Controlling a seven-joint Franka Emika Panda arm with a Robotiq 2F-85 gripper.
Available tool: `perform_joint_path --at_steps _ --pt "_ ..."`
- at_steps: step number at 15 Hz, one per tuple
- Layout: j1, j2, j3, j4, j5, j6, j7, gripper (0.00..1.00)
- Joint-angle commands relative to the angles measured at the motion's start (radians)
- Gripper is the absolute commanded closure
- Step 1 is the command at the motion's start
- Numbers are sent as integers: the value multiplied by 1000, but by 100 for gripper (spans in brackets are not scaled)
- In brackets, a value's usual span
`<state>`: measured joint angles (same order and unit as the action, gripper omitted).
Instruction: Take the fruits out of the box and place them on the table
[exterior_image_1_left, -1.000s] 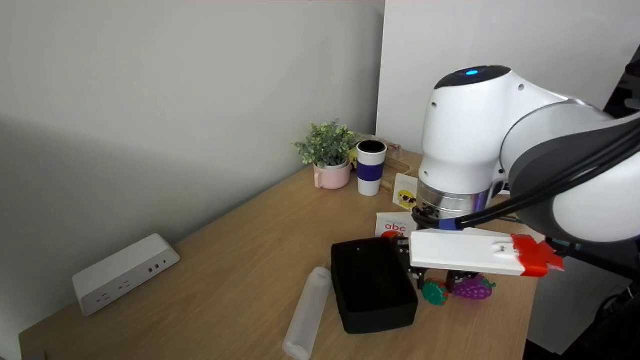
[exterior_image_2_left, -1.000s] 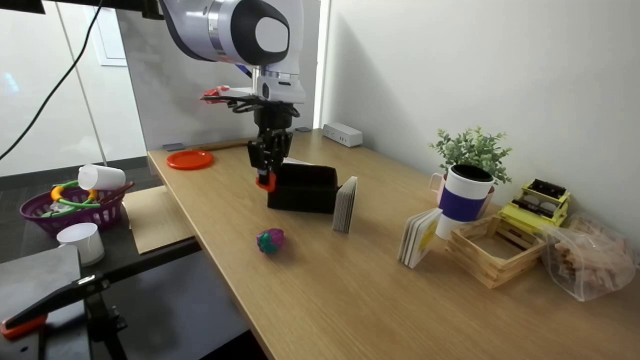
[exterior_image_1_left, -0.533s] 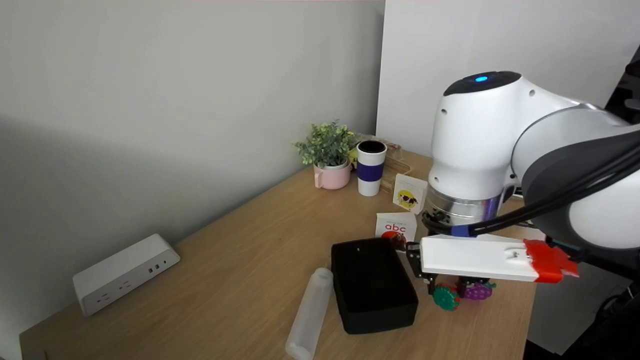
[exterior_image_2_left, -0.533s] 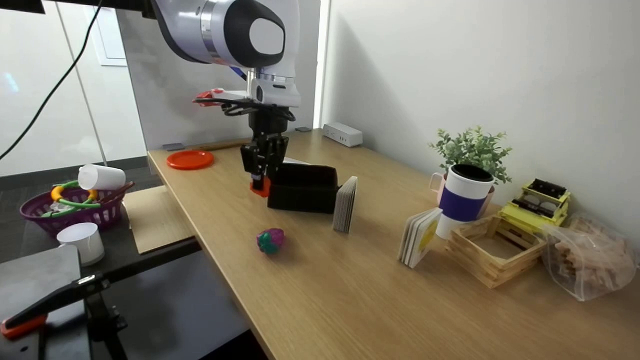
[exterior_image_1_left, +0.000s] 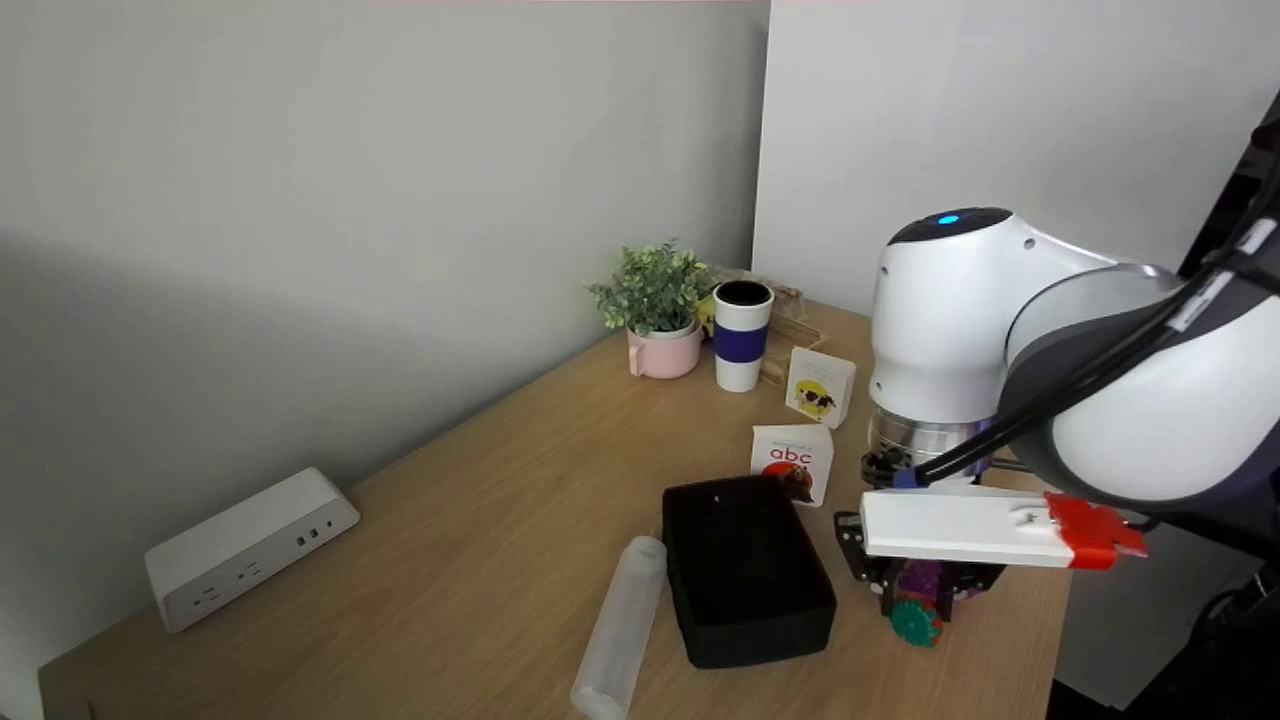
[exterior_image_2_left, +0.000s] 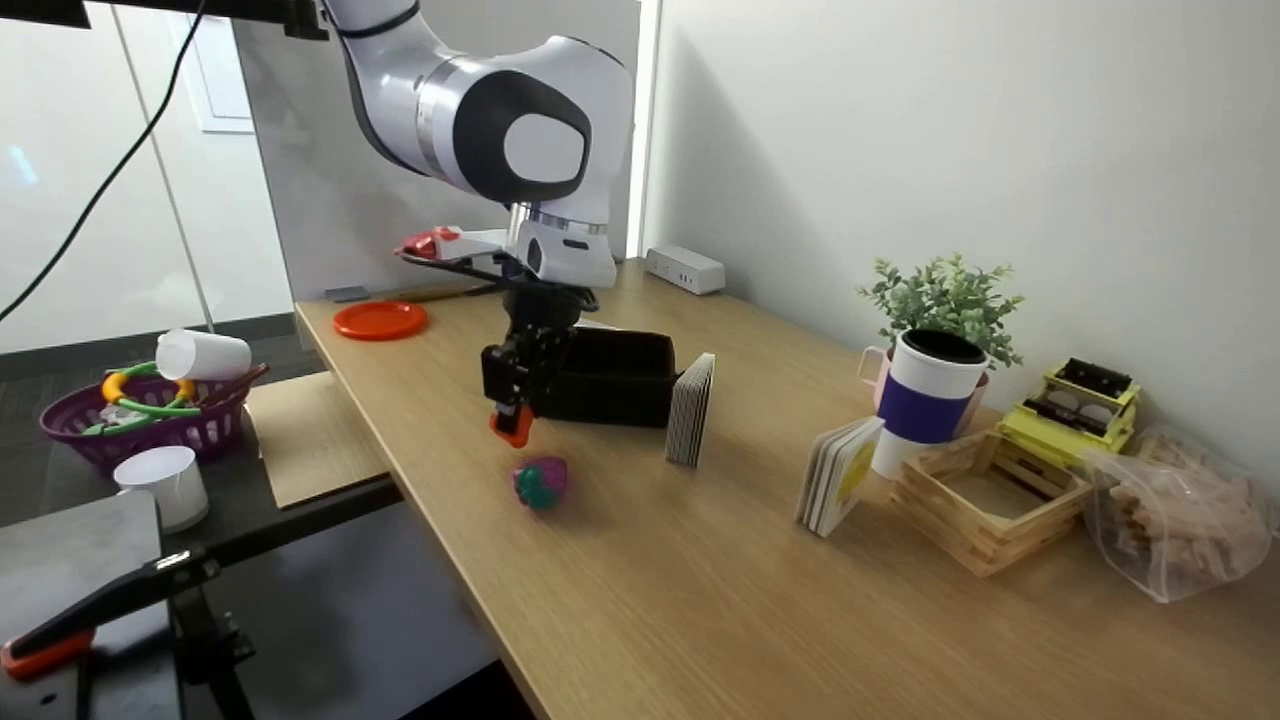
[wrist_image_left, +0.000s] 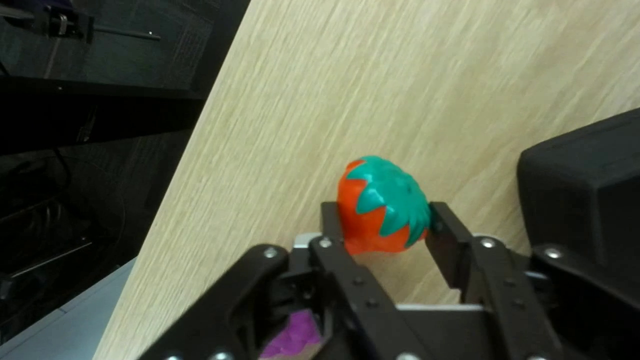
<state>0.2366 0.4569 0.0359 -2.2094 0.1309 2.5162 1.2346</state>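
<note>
Wrist view: gripper (wrist_image_left: 384, 216) clamped on the toy strawberry (wrist_image_left: 386, 204), one fingertip near nine o'clock of the fruit, the other between three and four.
Toy strawberry: orange-red, green cap turned toward two o'clock; out of the black box (wrist_image_left: 575, 185), over the wood-grain table (wrist_image_left: 475, 75). Whether it touches the wood cannot be told.
Toy grape bunch (exterior_image_2_left: 545, 480): resting on the table in an exterior view, near the strawberry at five o'clock of it; in the wrist view a purple part shows at seven o'clock through the gripper's linkage.
Black box: three o'clock of the strawberry in the wrist view; in an exterior view the box (exterior_image_1_left: 760, 645) stands open side up, both fruits outside its walls.
Translucent bottle (exterior_image_1_left: 620, 630): in an exterior view, on its side just beside the box, at eight o'clock of it; contact unclear.
Abc board book (exterior_image_1_left: 792, 463): standing near the box, at its one o'clock.
Cow board book (exterior_image_1_left: 820, 387): standing, at one o'clock of the abc book.
Travel cup (exterior_image_1_left: 741, 347): upright, white with a blue-purple band, at ten o'clock of the cow book.
Pink mug (exterior_image_1_left: 665, 355): just beside the cup at nine o'clock, holding a green plant (exterior_image_1_left: 652, 290).
Power outlet block (exterior_image_1_left: 250, 545): white, well apart from the box, at nine o'clock.
Wooden crate (exterior_image_2_left: 940, 525): in an exterior view, at five o'clock of the cup.
</note>
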Motion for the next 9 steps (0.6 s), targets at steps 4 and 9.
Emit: perform_joint_path --at_steps 4,9 --pt "-45 114 16 95 48 -11 -133 79" --pt "-20 103 2 114 34 -16 -120 22"
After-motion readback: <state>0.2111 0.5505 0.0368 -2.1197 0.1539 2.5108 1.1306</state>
